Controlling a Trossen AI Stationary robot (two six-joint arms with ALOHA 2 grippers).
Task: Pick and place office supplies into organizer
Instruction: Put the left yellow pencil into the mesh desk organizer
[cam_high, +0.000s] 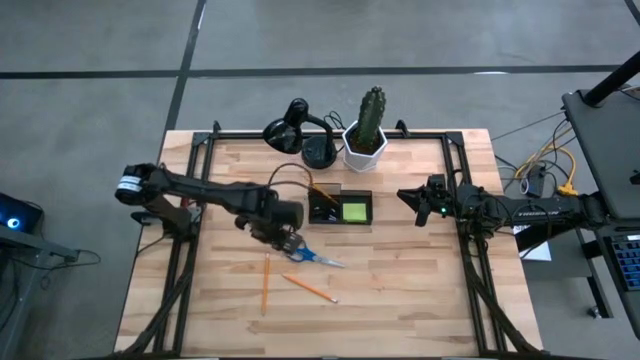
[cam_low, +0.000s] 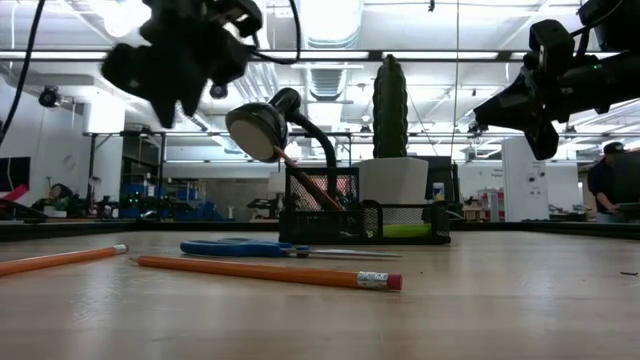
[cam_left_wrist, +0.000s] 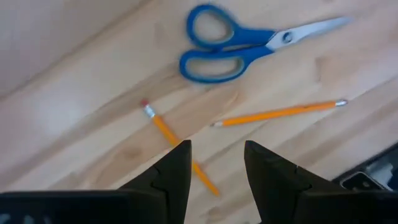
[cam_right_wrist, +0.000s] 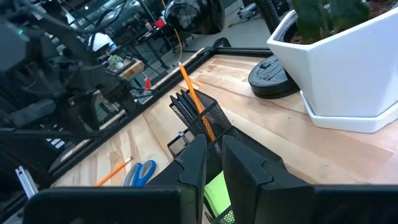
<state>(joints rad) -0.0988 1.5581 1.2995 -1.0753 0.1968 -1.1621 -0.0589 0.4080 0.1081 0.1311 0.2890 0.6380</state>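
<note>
My left gripper (cam_high: 287, 240) hangs open above the table, just left of the blue-handled scissors (cam_high: 312, 257), which lie flat. In the left wrist view the scissors (cam_left_wrist: 249, 46) and two orange pencils (cam_left_wrist: 177, 146) (cam_left_wrist: 280, 113) lie on the wood below its open fingers (cam_left_wrist: 186, 171). The black organizer (cam_high: 338, 208) stands behind them; the lime-green sticky pad (cam_high: 354, 211) lies in one compartment and an orange pencil (cam_right_wrist: 196, 106) leans in its mesh cup. My right gripper (cam_high: 408, 195) waits in the air right of the organizer, fingers together, holding nothing.
A black desk lamp (cam_high: 292, 122) and a cactus in a white hexagonal pot (cam_high: 366, 140) stand at the far edge behind the organizer. The two loose pencils (cam_high: 266, 283) (cam_high: 310, 288) lie near the front. A black frame rail (cam_high: 470, 250) runs along each side.
</note>
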